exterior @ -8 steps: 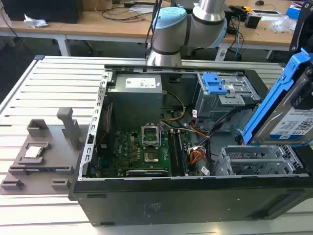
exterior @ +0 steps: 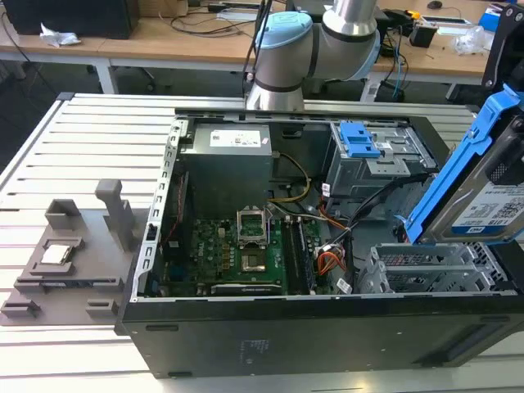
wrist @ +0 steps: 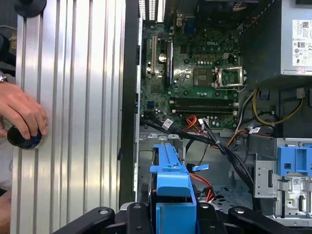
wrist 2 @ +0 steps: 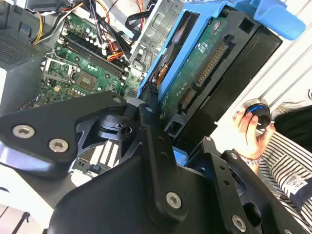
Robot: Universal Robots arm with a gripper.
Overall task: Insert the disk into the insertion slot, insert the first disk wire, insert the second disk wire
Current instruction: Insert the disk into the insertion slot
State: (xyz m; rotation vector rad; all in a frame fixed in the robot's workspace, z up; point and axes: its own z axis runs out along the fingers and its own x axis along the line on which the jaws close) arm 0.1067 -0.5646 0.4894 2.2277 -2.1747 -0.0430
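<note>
Gripper (wrist: 173, 217) is clamped on the disk (exterior: 479, 184), holding it tilted at the exterior view's right edge, above the insertion slot (exterior: 419, 275), not yet entering. Risk: at this tilt the blue carrier could be jamming on the cage rim or snagging loose cables (exterior: 327, 262) nearby.

Tool (wrist: 173, 214) clamped, wrist tilted

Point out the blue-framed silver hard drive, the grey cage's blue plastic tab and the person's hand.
Blue-framed silver hard drive (exterior: 495, 209): exterior view, its white label.
Grey cage's blue plastic tab (exterior: 359, 141): exterior view, tab's middle.
Person's hand (wrist: 22, 113): first wrist view, back of the hand.
</note>
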